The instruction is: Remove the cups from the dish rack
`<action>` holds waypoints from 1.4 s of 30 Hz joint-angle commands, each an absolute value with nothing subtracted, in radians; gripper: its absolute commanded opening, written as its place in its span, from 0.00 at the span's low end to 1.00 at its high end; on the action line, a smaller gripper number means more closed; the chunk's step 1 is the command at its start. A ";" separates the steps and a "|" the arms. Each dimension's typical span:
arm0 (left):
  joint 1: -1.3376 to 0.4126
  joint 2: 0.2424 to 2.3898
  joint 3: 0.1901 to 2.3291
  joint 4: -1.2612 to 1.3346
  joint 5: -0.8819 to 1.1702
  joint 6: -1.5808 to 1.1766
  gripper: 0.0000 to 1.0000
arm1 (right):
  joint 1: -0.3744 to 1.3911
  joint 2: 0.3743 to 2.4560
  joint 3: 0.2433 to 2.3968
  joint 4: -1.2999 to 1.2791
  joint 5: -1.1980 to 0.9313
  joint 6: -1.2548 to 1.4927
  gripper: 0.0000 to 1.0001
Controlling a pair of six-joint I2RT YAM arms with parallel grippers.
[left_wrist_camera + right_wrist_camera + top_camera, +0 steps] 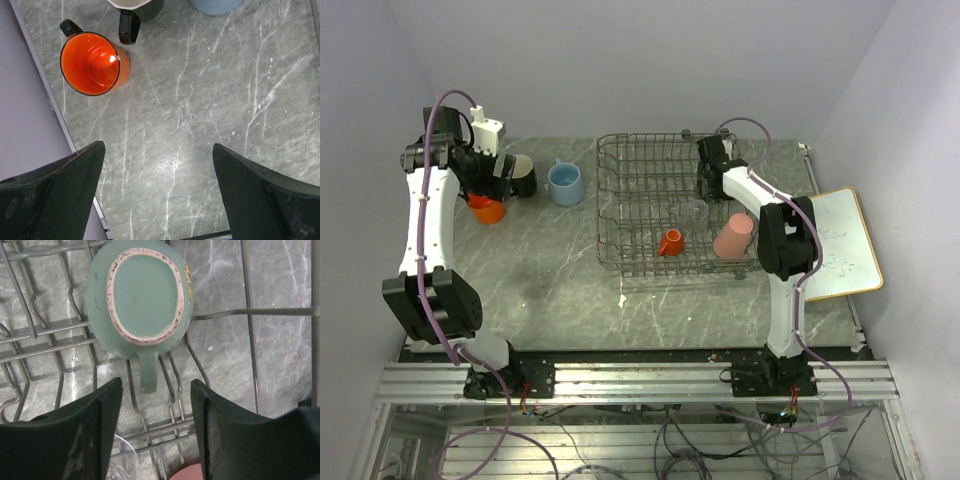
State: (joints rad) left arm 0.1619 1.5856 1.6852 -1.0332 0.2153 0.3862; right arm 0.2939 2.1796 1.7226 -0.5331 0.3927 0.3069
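Observation:
The grey wire dish rack stands at the centre right. In it lie a tiny orange cup, a pink tumbler and a clear glass. My right gripper hangs open over the rack's far right part. In the right wrist view it sits just short of the handle of an upside-down pale green cup, not touching it. An orange mug, a black mug and a light blue mug stand on the table left of the rack. My left gripper is open and empty, above the table beside the orange mug.
A white board with a wooden frame lies at the table's right edge. The table's left edge runs close beside the orange mug. Rack tines and wires lie under the right gripper. The glass rim and the pink tumbler show near the right fingers.

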 commanded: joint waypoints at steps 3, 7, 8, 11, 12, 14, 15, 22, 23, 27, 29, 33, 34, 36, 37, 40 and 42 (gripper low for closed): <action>0.160 1.562 1.698 -1.017 0.259 0.361 1.00 | 0.288 2.207 1.752 -0.480 0.339 0.274 0.49; 0.156 1.564 1.704 -1.012 0.256 0.351 1.00 | 0.288 2.197 1.736 -0.449 0.306 0.286 0.38; 0.155 1.562 1.702 -1.010 0.256 0.350 1.00 | 0.289 2.196 1.733 -0.445 0.302 0.287 0.36; 0.149 1.552 1.690 -1.003 0.257 0.347 1.00 | 0.288 2.192 1.730 -0.437 0.302 0.285 0.30; 0.146 1.548 1.686 -1.001 0.257 0.347 1.00 | 0.289 2.192 1.730 -0.435 0.304 0.283 0.29; 0.143 1.541 1.676 -0.998 0.257 0.348 1.00 | 0.288 2.191 1.732 -0.432 0.307 0.277 0.27; 0.141 1.539 1.672 -0.999 0.258 0.349 1.00 | 0.288 2.193 1.735 -0.432 0.309 0.274 0.25; 0.132 1.526 1.661 -1.001 0.259 0.351 0.99 | 0.290 2.183 1.738 -0.428 0.288 0.278 0.08; 0.133 1.525 1.661 -1.000 0.261 0.350 0.99 | 0.291 2.178 1.736 -0.429 0.286 0.279 0.07; 0.130 1.521 1.653 -0.999 0.264 0.349 1.00 | 0.301 2.155 1.729 -0.420 0.293 0.272 0.00; 0.127 1.520 1.646 -0.996 0.263 0.349 1.00 | 0.303 2.141 1.729 -0.415 0.298 0.269 0.00; 0.122 1.514 1.632 -0.989 0.262 0.351 1.00 | 0.305 2.114 1.740 -0.414 0.308 0.264 0.00; 0.121 1.513 1.630 -0.987 0.263 0.350 1.00 | 0.304 2.108 1.743 -0.412 0.311 0.264 0.00; 0.121 1.511 1.625 -0.985 0.264 0.351 1.00 | 0.306 2.088 1.749 -0.405 0.317 0.260 0.00; 0.119 1.510 1.623 -0.983 0.263 0.352 1.00 | 0.306 2.081 1.754 -0.399 0.317 0.259 0.00; 0.117 1.508 1.622 -0.981 0.263 0.353 0.99 | 0.307 2.060 1.775 -0.397 0.311 0.260 0.00; 0.117 1.507 1.624 -0.982 0.265 0.353 1.00 | 0.305 2.045 1.790 -0.399 0.297 0.265 0.00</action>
State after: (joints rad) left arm 0.1268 1.5387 1.6222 -1.0092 0.2405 0.3611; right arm 0.2996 2.1273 1.7298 -0.4534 0.3103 0.2680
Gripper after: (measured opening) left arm 0.997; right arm 0.137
